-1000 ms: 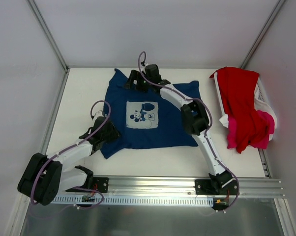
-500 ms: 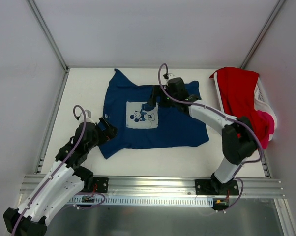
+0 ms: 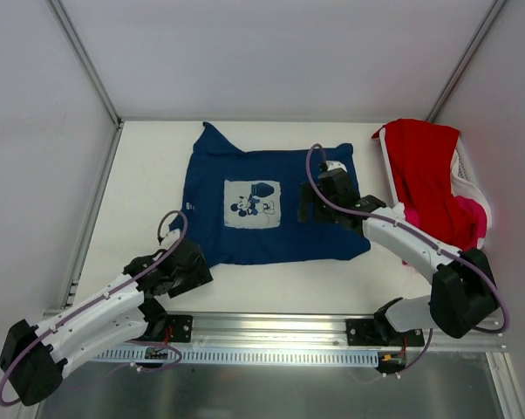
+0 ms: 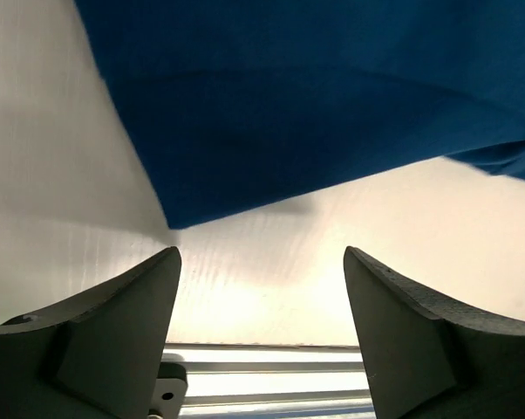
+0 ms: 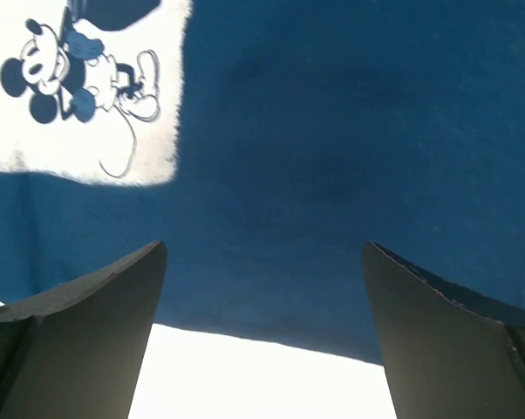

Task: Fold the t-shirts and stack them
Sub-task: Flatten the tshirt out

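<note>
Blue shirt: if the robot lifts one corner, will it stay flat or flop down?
Probably flop: the blue shirt lies limp, its hem wavy on the table, and the red shirt droops the same way. It looks thin, so it is likely light. Pushed, it would probably bunch up rather than slide whole.

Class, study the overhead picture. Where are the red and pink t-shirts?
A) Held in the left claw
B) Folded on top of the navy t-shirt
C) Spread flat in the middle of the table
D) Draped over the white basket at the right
D: the red t-shirt and the pink t-shirt hang over the white basket at the right, apart from the spread navy t-shirt.
</note>
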`<state>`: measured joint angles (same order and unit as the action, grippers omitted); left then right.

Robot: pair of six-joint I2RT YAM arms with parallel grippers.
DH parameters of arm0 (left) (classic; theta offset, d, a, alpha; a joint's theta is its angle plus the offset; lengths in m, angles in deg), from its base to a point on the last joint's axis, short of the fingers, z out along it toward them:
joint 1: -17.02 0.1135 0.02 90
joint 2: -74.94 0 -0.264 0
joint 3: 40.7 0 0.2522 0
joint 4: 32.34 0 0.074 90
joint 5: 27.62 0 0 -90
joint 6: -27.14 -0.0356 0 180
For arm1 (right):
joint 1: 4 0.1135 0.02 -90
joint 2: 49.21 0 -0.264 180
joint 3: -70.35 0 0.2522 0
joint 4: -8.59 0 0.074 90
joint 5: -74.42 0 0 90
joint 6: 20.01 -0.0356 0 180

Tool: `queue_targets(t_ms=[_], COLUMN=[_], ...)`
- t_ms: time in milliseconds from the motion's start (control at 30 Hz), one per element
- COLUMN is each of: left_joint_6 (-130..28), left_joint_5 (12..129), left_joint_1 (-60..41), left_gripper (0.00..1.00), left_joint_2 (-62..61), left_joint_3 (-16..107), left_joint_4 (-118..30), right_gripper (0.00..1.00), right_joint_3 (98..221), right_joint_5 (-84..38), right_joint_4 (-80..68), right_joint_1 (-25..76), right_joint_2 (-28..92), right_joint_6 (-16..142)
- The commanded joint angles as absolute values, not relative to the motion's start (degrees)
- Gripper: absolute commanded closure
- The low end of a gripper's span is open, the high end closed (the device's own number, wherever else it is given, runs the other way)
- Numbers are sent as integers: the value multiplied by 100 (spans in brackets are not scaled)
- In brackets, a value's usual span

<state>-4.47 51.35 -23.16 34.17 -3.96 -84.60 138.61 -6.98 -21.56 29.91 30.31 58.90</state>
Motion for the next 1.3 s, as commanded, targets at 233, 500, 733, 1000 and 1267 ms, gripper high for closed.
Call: queue_targets(t_ms=[233, 500, 733, 1000, 1267], left_joint_6=[920, 1316, 1431, 1545, 1580], left_joint_5=[3884, 3198, 2784, 2661, 2520], left_joint_1=[-3343, -3571, -3571, -3571, -3571], left_gripper=[27, 31, 42, 59, 76], left_joint_2=[2880, 2414, 2248, 2203, 2071], left_joint_3=[-585, -506, -435, -444, -347], left_joint_4=[-8714, -8714, -8767, -8776, -8784], right_gripper=[3, 2, 2, 2, 3], right_joint_3=[13412, 13491, 13518, 13518, 13526], right_joint_5=[-380, -424, -442, -450, -442], right_joint_4=[-2249, -2284, -2302, -2267, -2240], right_joint_1=[3027, 3027, 3045, 3054, 3062], right_joint_2=[2453, 2558, 2707, 2866, 2997], right_joint_6=[5839, 5910, 5910, 5909, 5918])
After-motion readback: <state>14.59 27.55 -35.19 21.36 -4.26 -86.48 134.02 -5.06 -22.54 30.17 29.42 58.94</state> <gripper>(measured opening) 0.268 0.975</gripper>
